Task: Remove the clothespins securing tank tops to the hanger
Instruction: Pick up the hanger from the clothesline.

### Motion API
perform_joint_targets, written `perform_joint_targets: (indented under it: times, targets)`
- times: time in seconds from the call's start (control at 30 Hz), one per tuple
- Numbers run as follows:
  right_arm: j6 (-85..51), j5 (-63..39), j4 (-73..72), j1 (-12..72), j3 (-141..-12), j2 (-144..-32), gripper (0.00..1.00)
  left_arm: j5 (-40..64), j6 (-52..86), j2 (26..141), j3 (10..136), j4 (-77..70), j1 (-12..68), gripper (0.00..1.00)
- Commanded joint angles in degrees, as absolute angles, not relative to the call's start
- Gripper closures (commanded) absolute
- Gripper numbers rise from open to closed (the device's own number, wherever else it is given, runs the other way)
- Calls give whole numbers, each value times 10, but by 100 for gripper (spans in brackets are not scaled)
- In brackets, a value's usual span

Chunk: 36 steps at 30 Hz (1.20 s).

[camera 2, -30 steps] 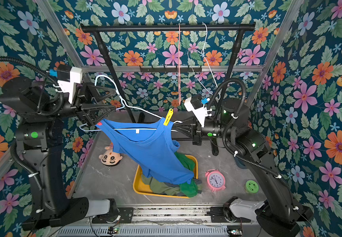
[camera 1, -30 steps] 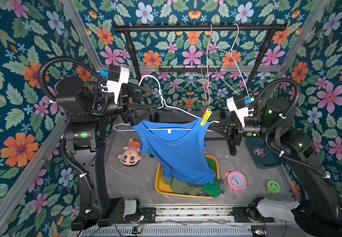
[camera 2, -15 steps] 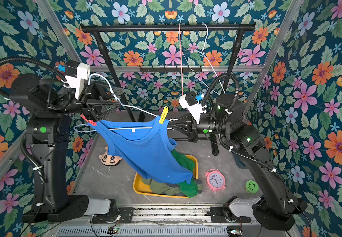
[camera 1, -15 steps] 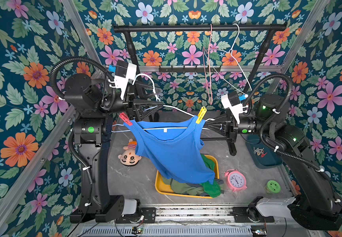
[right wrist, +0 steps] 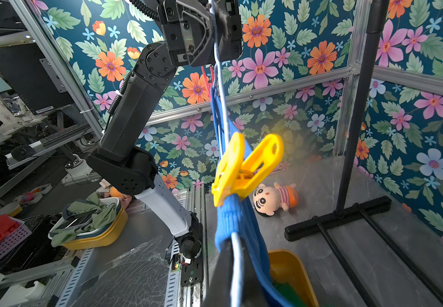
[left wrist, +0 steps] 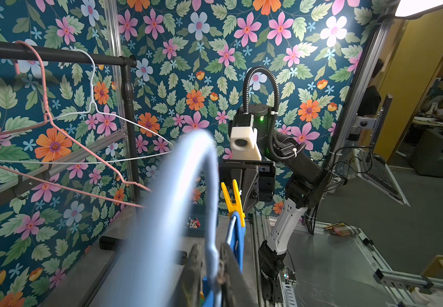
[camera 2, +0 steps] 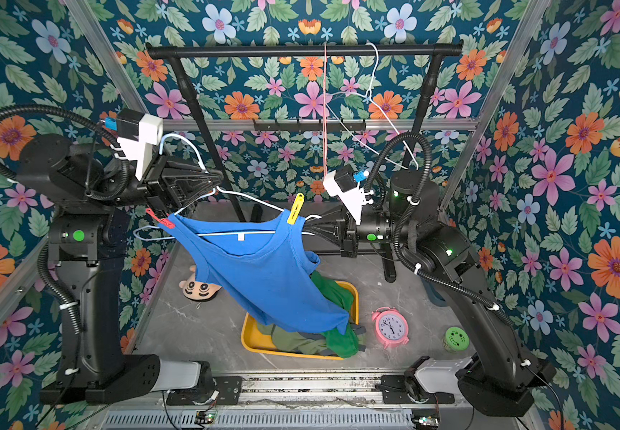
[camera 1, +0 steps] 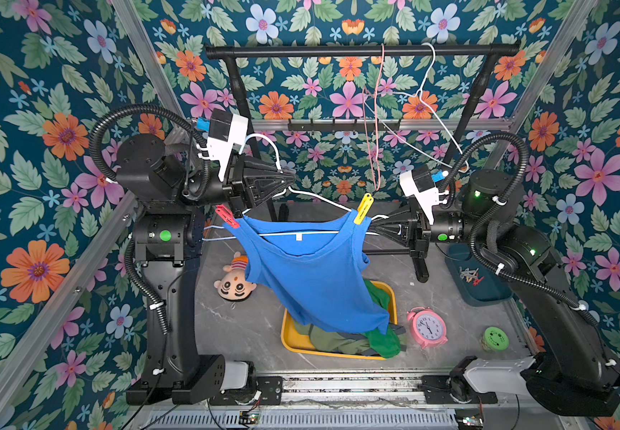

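Observation:
A blue tank top (camera 1: 312, 275) hangs on a pale wire hanger (camera 1: 315, 199) held in the air between both arms. A red clothespin (camera 1: 226, 216) pins its left strap and a yellow clothespin (camera 1: 363, 208) its right strap. My left gripper (camera 1: 289, 182) is shut on the hanger's neck below the hook; the wire runs between its fingers (left wrist: 196, 263). My right gripper (camera 1: 373, 227) is shut on the hanger's right end, just past the yellow clothespin (right wrist: 244, 164). The green tank top (camera 1: 384, 335) and the olive one (camera 1: 334, 340) lie in a yellow tray (camera 1: 286, 335) below.
A black clothes rack (camera 1: 360, 50) at the back carries an empty pink hanger (camera 1: 377, 123) and an empty white one (camera 1: 422, 100). On the table lie a doll (camera 1: 235, 279), a pink alarm clock (camera 1: 427, 327), a green round object (camera 1: 495, 338) and a dark bin (camera 1: 487, 294) holding loose clothespins.
My left gripper has moved in along the hanger and shut on its neck. The hanger with the blue tank top shifted slightly; the right gripper kept its hold.

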<state>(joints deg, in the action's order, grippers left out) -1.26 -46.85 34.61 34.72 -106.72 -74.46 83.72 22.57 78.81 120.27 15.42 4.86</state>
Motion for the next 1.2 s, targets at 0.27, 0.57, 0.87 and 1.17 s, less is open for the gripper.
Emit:
perform_joint_targets:
  times: [0.27,0.57,0.87,1.17]
  targets:
    - [4,-463,327,348,-1063,-743,69,853,246,780,1190,131,53,100]
    - [18,-429,343,318,-1057,-712,47,867,275,767,1154,98,53,100]
    - [-96,-576,240,281,-1095,-775,46,872,278,769,1150,92,53,100]
    - [-190,-635,111,277,-1070,-793,46,874,288,771,1146,76,52,100]
